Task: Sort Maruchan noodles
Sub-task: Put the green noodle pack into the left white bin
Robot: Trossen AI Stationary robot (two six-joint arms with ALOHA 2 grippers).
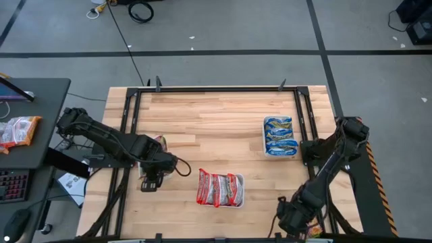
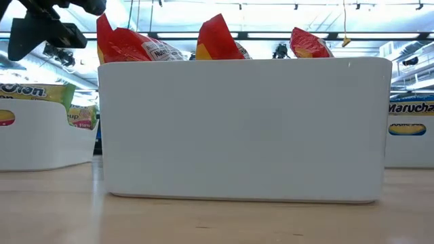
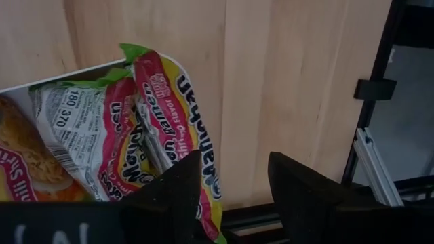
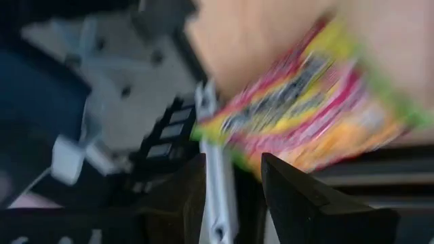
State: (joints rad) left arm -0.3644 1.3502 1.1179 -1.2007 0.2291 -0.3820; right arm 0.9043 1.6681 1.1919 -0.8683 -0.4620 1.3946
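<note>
While the left gripper (image 1: 151, 181) stood over the white tray (image 3: 41, 80) at the table's left side, its dark fingers (image 3: 173, 196) were parted with a bare gap between them, holding nothing. Just beside one finger leaned a yellow-green-red noodle packet (image 3: 180, 129), upright against others of its kind inside that tray.

Right gripper (image 1: 293, 219): low at the table's front right corner, near the frame rail. Fingers (image 4: 298, 196) parted; a yellow-orange-green packet (image 4: 305, 115) lay just beyond them, blurred, and a grip on it could not be told.

Middle tray (image 1: 237, 192), front centre of the wooden table (image 1: 216, 121): red-and-silver packets (image 1: 217, 188) standing on edge, their tops showing above the white wall in the low view.

Right tray (image 1: 264, 135): blue-and-yellow packets (image 1: 279, 136), stacked side by side.
</note>
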